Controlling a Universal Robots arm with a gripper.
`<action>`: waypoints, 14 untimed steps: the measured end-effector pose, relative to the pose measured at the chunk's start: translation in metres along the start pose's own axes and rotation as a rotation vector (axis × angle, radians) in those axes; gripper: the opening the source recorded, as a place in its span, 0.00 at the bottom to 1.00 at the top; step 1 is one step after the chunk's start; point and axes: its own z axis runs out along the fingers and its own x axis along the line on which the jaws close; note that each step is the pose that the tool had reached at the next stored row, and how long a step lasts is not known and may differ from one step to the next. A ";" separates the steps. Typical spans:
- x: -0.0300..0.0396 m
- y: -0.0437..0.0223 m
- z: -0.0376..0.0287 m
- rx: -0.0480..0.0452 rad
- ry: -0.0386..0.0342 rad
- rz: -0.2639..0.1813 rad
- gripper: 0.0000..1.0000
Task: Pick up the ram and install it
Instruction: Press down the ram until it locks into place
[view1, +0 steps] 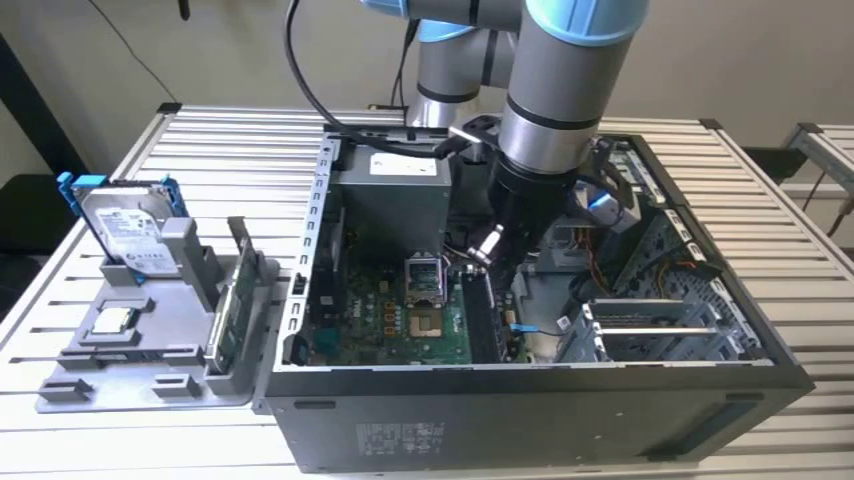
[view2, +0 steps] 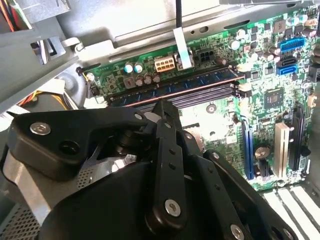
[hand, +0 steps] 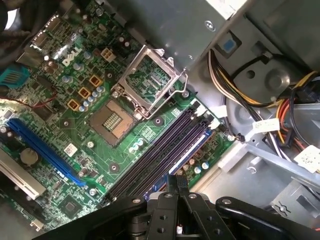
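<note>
Your fingers (view2: 162, 107) look pinched narrow with nothing between them. They hang just above the ram (view2: 172, 85), which sits down in a slot on the green board (view2: 260, 75), near its edge. In the first wrist view the fingers (hand: 176, 181) point at the near end of the long slots (hand: 165, 150). The ram's long side runs at a slant to the finger tips. Farther off, outside the case (view1: 534, 420), the drive (view1: 130, 235) stands in the gray holder (view1: 120, 345) on the worktop (view1: 214, 140).
</note>
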 end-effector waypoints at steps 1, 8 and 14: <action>0.0000 0.0000 0.0000 0.0000 0.0001 -0.007 0.11; 0.0001 0.0000 -0.0001 0.0004 0.0004 -0.066 0.11; 0.0001 0.0000 -0.0001 0.0004 0.0002 -0.140 0.11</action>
